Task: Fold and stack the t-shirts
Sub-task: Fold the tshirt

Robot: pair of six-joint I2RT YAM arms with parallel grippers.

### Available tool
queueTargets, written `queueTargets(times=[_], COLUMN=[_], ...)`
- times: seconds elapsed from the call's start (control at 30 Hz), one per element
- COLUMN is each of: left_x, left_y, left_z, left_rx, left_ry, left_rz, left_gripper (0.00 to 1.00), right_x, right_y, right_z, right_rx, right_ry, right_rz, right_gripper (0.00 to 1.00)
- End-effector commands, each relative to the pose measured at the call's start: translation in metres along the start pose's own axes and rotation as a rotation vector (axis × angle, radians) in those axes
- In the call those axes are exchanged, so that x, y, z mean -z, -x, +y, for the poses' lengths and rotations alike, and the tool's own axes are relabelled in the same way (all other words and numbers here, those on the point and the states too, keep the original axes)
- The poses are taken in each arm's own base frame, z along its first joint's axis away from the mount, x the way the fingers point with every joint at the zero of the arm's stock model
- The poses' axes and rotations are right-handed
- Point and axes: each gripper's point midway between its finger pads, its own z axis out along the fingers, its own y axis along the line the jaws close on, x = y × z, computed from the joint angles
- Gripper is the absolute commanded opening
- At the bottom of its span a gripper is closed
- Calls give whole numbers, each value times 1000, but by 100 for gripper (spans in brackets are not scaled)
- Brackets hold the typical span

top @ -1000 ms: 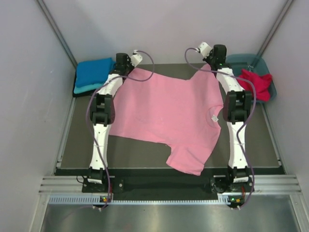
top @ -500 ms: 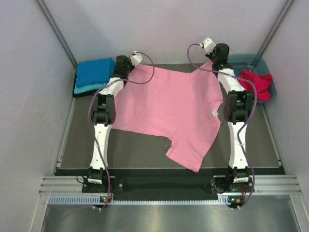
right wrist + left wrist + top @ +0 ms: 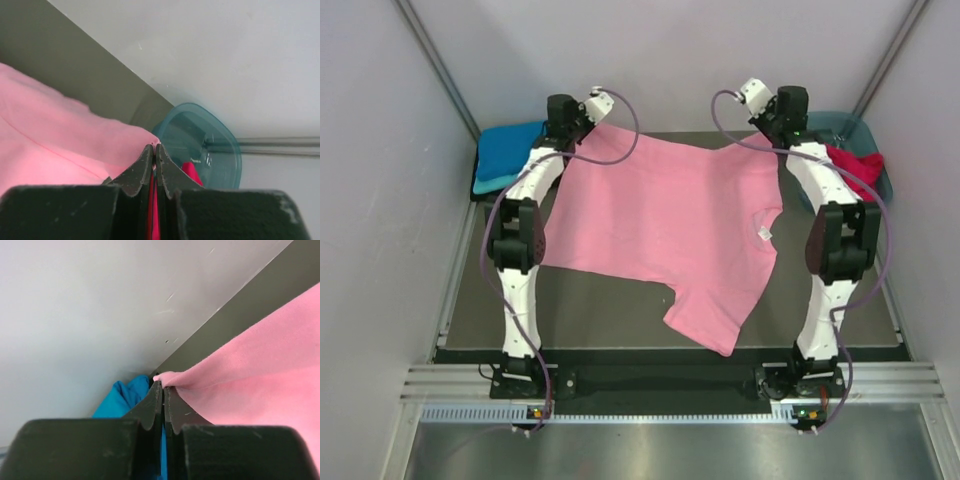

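A light pink t-shirt (image 3: 670,215) is stretched across the dark mat, its far edge lifted and one sleeve trailing toward the near edge. My left gripper (image 3: 582,128) is shut on the shirt's far left corner (image 3: 167,377). My right gripper (image 3: 772,135) is shut on the far right corner (image 3: 145,137). A folded bright blue t-shirt (image 3: 508,148) lies on a turquoise one (image 3: 490,183) at the back left, also seen as blue cloth (image 3: 122,397) in the left wrist view. A crimson red t-shirt (image 3: 855,170) lies in the tub.
A blue-grey plastic tub (image 3: 842,128) stands at the back right corner, seen as a teal tub (image 3: 210,145) in the right wrist view. Pale walls close in the mat (image 3: 600,315) on three sides. Cables loop over both arms.
Both grippers have risen and moved toward the back wall with the pink shirt's corners, the arms straightening. The shirt's far edge lifted and the cloth pulled tauter.
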Motion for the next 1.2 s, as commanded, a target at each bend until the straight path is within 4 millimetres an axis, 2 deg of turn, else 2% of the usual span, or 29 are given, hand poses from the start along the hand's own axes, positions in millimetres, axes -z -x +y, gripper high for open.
queueTargets(times=[0.0,0.13,0.17,0.2,0.27,0.4,0.53,0.63,0.73,0.87,0.97,1.17], left_x=[26,38,40,44,50,57,60,62,63,65,68,78], left_y=[21,17,9,10,2,-11,-25,-26,-29,-35,-37,-46], left_z=[8,3,-2,-1,-4,-6,-13,-4,12,18,16,-5], left_rx=[-24,-44,-50,-53,-59,-57,-66,-68,-73,-90,-87,-85], left_ry=[-28,-48,-62,-61,-70,-81,-82,-61,-26,-30,-50,-148], left_rz=[-31,-24,-8,-11,5,25,34,30,21,28,31,63], left_gripper=[0,0,0,0,0,0,0,0,0,0,0,0], right_x=[49,72,74,84,91,115,129,136,145,160,173,188], right_y=[27,27,19,22,18,20,18,17,12,6,-3,-20], right_z=[-13,4,15,13,29,39,67,76,76,79,91,111], right_rx=[-54,-46,-45,-52,-79,-108,-109,-106,-101,-98,-100,-126], right_ry=[7,40,60,57,110,139,204,224,225,239,284,347], right_rz=[-43,-39,-20,-29,-20,-26,-14,-12,5,19,40,79], right_gripper=[0,0,0,0,0,0,0,0,0,0,0,0])
